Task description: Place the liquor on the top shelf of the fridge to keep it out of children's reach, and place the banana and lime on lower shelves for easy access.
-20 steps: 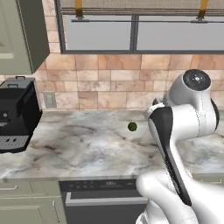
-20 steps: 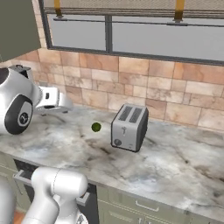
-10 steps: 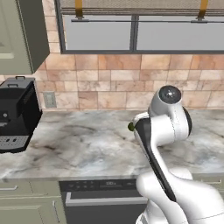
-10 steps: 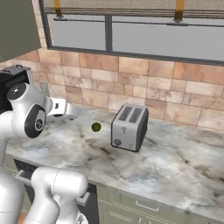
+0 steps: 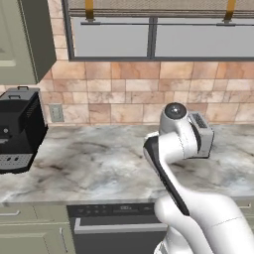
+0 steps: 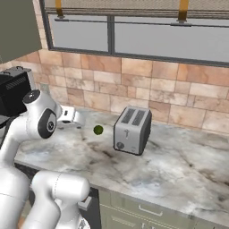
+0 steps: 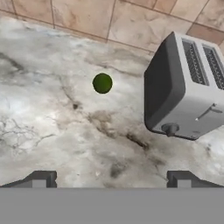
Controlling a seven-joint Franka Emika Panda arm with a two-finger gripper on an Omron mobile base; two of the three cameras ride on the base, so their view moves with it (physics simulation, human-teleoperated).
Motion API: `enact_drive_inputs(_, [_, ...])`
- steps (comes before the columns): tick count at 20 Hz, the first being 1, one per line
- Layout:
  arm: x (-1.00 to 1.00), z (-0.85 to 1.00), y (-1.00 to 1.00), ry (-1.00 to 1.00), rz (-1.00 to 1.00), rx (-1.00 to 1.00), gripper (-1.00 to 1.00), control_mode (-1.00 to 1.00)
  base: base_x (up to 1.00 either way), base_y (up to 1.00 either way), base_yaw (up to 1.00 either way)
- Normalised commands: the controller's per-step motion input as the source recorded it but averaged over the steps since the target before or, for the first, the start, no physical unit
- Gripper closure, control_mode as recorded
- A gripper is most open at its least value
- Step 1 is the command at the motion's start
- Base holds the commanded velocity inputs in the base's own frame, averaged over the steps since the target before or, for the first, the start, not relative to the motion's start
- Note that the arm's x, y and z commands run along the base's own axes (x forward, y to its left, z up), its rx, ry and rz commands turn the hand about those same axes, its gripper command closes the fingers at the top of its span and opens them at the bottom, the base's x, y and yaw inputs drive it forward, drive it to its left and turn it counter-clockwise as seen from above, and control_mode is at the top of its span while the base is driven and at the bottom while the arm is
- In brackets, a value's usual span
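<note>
While gripper (image 7: 111, 177) gapes wide, empty, lime (image 7: 102, 83) lies ahead beside toaster (image 7: 186, 92).

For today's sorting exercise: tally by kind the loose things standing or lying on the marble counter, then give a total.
Lime: 1
Toaster: 1
Coffee machine: 1
Total: 3

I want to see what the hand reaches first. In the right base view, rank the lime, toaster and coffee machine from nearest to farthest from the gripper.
From the gripper:
1. lime, just beyond the fingertips on the counter.
2. toaster, past the lime, further right.
3. coffee machine, behind the arm at far left.
</note>
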Motion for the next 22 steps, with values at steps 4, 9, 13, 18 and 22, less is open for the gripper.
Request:
enact_drive_inputs(4, [0.31, -0.22, 0.12, 0.16, -0.12, 0.01, -1.00, -1.00, 0.00, 0.00, 0.00])
enact_drive_inputs(9, [0.37, -0.34, 0.00, 0.07, -0.18, 0.13, -1.00, -1.00, 0.00, 0.00, 0.00])
enact_drive_inputs(13, [0.33, -0.38, 0.00, 0.00, -0.19, 0.17, -1.00, -1.00, 0.00, 0.00, 0.00])
enact_drive_inputs(18, [0.36, -0.19, 0.00, 0.00, -0.18, 0.07, -1.00, -1.00, 0.00, 0.00, 0.00])
enact_drive_inputs(22, [0.27, -0.02, 0.02, 0.00, -0.05, 0.00, -1.00, -1.00, 0.00, 0.00, 0.00])
